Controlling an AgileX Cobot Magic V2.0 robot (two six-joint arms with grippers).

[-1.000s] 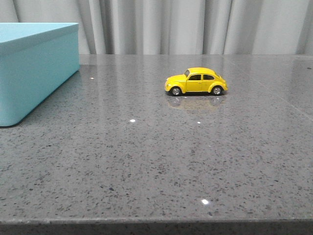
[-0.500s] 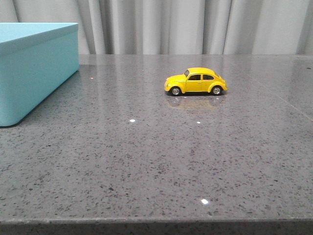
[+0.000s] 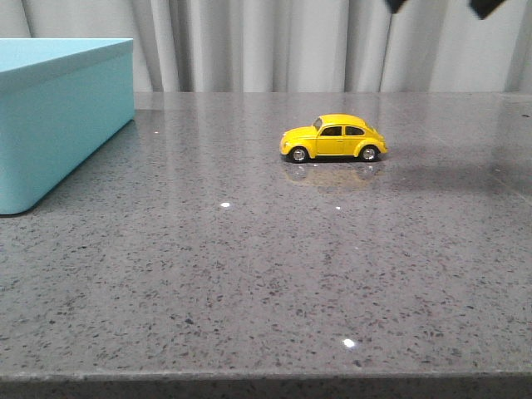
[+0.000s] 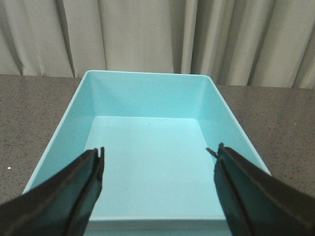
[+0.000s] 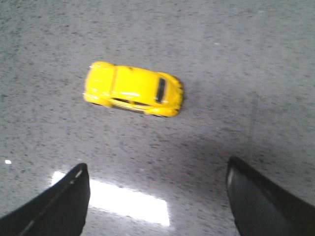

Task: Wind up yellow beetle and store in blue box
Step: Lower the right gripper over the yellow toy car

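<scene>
- Nearest you, the grey speckled bench (image 3: 249, 291) lies bare across the front, so nothing stands between the arms and the toy.
- The yellow beetle (image 3: 333, 138) sits on its four wheels past mid-bench, toward one o'clock in the front view, side-on with its nose pointing to nine o'clock. It is untouched: the winding has not begun.
- Your right pincer (image 5: 157, 196) hangs above the bench with its fingers spread wide and nothing between them. In its wrist view the beetle (image 5: 134, 89) lies ahead of the fingertips, not yet between them. In the front view only two dark tips show at the top edge, toward one o'clock, and a soft shadow falls on the bench just right of the car. I judge this to be an approach from above for a grasp across the car's body.
- The blue box (image 3: 58, 116) stands at ten o'clock, well apart from the car, open at the top.
- Your left pincer (image 4: 158, 162) hovers short of the blue box (image 4: 147, 162), pointing toward it, with fingers wide, holding nothing; the box floor shows empty, ready to receive the toy.
- Farthest back hangs a pale curtain (image 3: 283, 46).
</scene>
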